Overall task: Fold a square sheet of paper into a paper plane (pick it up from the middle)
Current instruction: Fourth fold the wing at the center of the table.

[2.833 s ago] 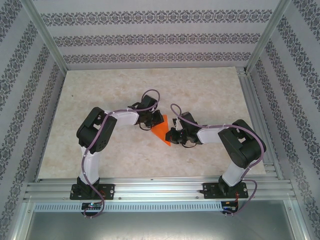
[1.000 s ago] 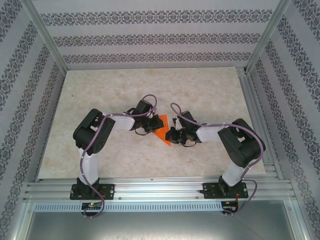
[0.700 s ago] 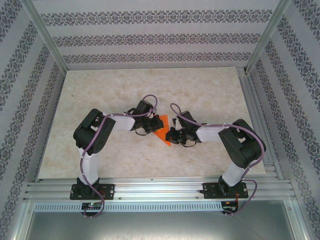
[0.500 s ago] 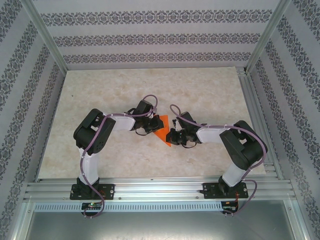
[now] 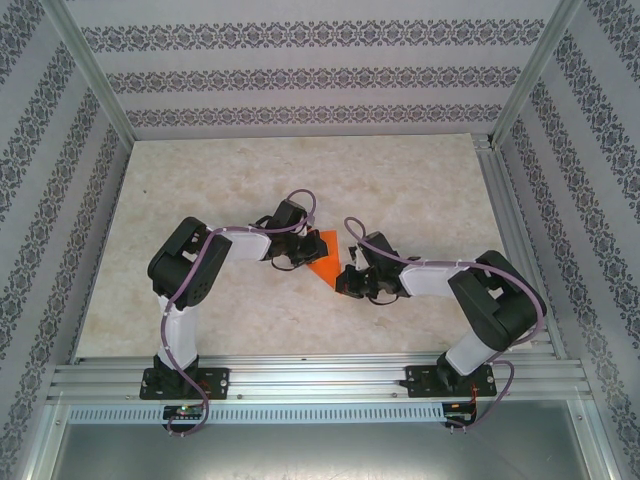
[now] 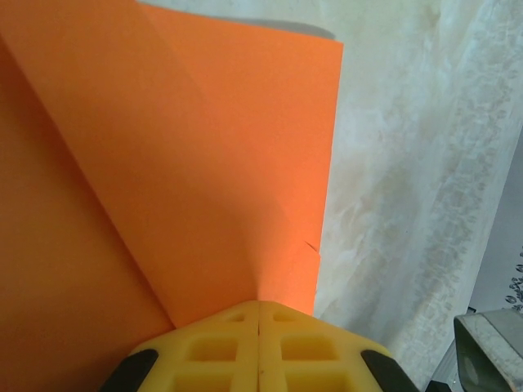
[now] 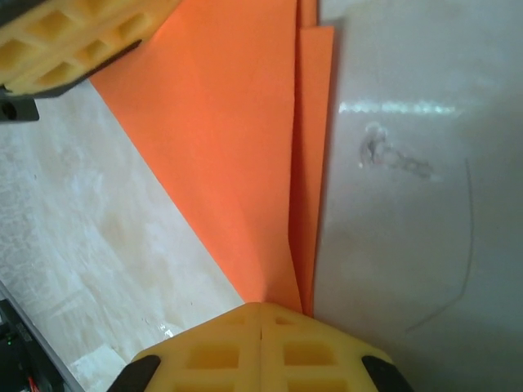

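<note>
A marbled beige table [image 5: 200,180] sits inside patterned walls [image 5: 300,75] and an aluminium frame [image 5: 90,75]. At its centre lies the orange paper [image 5: 323,262], folded into a wedge whose tip points toward 5 o'clock. The left gripper [image 5: 305,257] is at the paper's 9 o'clock, its yellow fingers [image 6: 258,327] pressed together on a corner of the layered sheet [image 6: 204,163]. The right gripper [image 5: 342,280], at the paper's 4 o'clock, presses on the pointed end [image 7: 237,139] with closed fingers [image 7: 260,327]. The left gripper [image 7: 73,41] shows at 11 o'clock in the right wrist view.
</note>
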